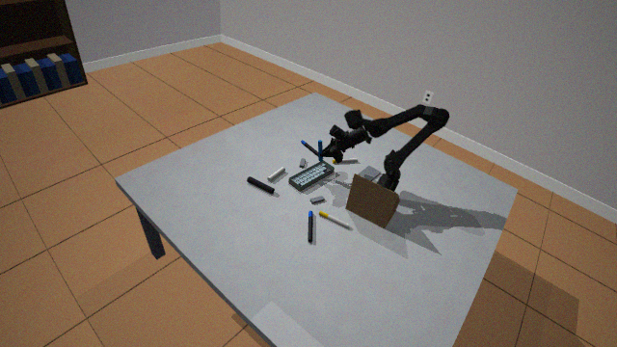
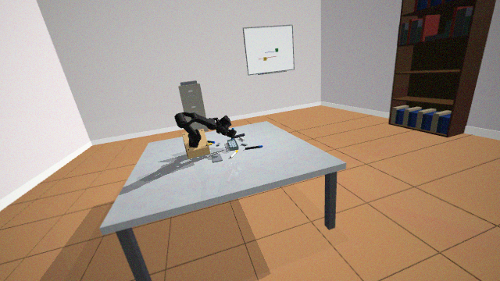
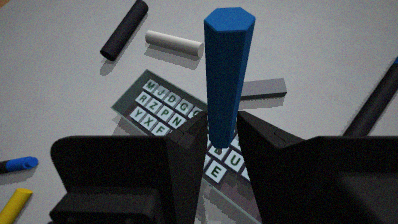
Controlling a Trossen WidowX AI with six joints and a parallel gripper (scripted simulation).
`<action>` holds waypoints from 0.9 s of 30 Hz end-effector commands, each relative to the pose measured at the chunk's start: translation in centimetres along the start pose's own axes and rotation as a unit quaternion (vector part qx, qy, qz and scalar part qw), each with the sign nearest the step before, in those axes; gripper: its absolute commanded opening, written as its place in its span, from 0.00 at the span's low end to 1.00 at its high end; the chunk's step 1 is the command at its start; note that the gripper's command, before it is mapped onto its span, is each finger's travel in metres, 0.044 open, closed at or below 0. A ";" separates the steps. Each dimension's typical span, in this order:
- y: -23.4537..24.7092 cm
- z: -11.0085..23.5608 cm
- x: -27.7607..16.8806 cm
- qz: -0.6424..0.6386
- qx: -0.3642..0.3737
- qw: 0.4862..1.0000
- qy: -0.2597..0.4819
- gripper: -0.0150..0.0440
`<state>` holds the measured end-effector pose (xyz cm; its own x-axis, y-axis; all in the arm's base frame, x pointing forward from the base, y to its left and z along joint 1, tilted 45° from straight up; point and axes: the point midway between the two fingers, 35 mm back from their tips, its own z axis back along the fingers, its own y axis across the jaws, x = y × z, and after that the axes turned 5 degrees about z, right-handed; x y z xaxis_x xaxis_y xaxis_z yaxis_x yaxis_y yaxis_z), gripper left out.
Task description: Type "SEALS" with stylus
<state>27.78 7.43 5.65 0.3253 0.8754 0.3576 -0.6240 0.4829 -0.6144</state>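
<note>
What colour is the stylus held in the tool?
Blue. The stylus is a solid blue hexagonal rod, clearest in the wrist view, clamped in the tool.

One keyboard (image 1: 311,174). One blue stylus (image 3: 227,75), clamped in the single gripper (image 3: 220,137). Two blue-capped black pens (image 1: 310,226) (image 1: 308,146). Two yellow-capped white markers (image 1: 335,220) (image 1: 345,161). One black cylinder (image 1: 260,185); one white cylinder (image 1: 276,173). Two small grey blocks (image 1: 316,199) (image 1: 303,162). One cardboard box (image 1: 371,200).
</note>
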 end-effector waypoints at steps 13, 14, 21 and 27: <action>-2.5 1.7 0.7 0.015 -0.075 0.994 -0.084 0.25; -2.5 1.5 0.5 0.015 -0.075 0.994 -0.084 0.25; -2.6 0.0 -1.3 0.016 -0.075 0.994 -0.084 0.25; -2.6 -0.3 -1.8 0.016 -0.076 0.993 -0.084 0.34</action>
<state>28.98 4.57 6.47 0.1869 0.8782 0.4403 -0.5120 0.4695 -0.7193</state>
